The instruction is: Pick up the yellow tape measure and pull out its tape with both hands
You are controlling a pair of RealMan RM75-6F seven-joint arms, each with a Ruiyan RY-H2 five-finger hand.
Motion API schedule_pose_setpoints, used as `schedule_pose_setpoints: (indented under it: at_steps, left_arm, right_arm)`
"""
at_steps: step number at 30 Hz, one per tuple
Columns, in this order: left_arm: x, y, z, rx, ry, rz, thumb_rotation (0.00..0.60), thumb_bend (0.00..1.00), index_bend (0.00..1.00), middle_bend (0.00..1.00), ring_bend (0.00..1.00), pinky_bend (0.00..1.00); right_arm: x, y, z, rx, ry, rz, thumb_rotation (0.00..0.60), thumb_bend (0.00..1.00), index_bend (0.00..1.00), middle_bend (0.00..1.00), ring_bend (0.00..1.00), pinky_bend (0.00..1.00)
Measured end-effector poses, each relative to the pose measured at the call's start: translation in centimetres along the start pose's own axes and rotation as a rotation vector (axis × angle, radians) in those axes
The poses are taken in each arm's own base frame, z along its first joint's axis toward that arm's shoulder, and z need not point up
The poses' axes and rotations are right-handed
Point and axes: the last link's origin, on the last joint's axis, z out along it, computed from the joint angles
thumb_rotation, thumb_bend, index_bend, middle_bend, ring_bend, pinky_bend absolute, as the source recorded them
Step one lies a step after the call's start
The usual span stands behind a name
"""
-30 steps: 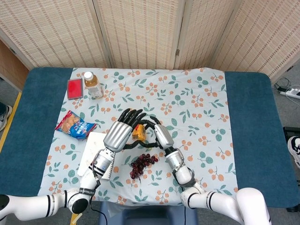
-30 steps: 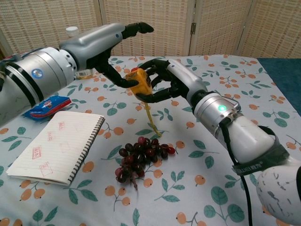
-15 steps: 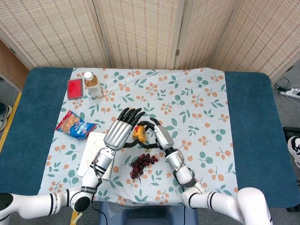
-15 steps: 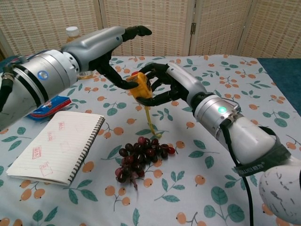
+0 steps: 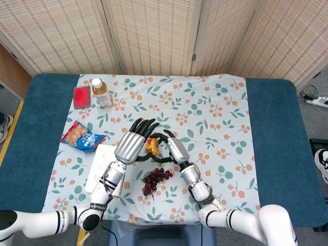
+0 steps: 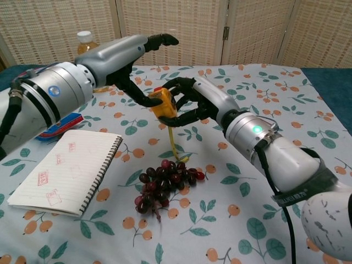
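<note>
My right hand (image 6: 202, 102) grips the yellow tape measure (image 6: 164, 104) above the flowered tablecloth, fingers curled round its far side. A short length of yellow tape (image 6: 175, 142) hangs from it down to the grapes. My left hand (image 6: 130, 61) hovers at the measure's left side with its thumb touching the case and its other fingers stretched out above it, holding nothing. In the head view the tape measure (image 5: 151, 145) sits between the left hand (image 5: 134, 143) and the right hand (image 5: 171, 149), near the table's middle.
A bunch of dark grapes (image 6: 165, 181) lies right under the hanging tape. A spiral notebook (image 6: 66, 170) lies at front left, with a snack bag (image 5: 82, 137) behind it. A bottle (image 5: 101, 92) and a red flat object (image 5: 82, 96) stand at the far left.
Both hands and the tape measure have shifted only slightly, the measure a touch lower. The left forearm reaches a little further in. The tape hangs much as before.
</note>
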Motion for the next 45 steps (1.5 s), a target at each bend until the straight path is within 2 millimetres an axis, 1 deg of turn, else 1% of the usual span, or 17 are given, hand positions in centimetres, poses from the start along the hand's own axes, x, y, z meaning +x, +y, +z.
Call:
schedule_pose_setpoints:
  at_steps: [2,12,34,41,45]
  left_arm:
    - [0.0,-0.1,0.0,0.000,0.007,-0.005,0.600,0.63,0.16,0.09,0.13,0.00]
    - [0.2,-0.7,-0.3,0.010,0.011,0.000,0.600,0.69,0.19,0.10,0.13,0.00]
    - [0.0,-1.3,-0.6,0.021,0.023,0.013,0.600,0.78,0.26,0.12,0.15,0.00]
    - [0.0,-1.5,-0.6,0.024,0.031,0.009,0.600,0.78,0.30,0.13,0.16,0.00]
    - [0.0,-1.5,-0.6,0.025,0.031,0.014,0.600,0.78,0.35,0.14,0.16,0.00]
  right_arm:
    - [0.0,0.0,0.0,-0.002,-0.001,-0.002,0.600,0.44,0.62,0.53,0.40,0.07]
    - [0.1,0.1,0.1,-0.007,0.000,-0.009,0.600,0.45,0.62,0.53,0.40,0.07]
    - [0.4,0.2,0.2,-0.018,0.014,-0.009,0.600,0.45,0.62,0.53,0.40,0.07]
    - [0.5,0.3,0.2,-0.023,0.016,-0.009,0.600,0.45,0.62,0.53,0.40,0.07]
    - [0.5,0.4,0.3,-0.025,0.018,-0.009,0.600,0.45,0.62,0.53,0.40,0.07]
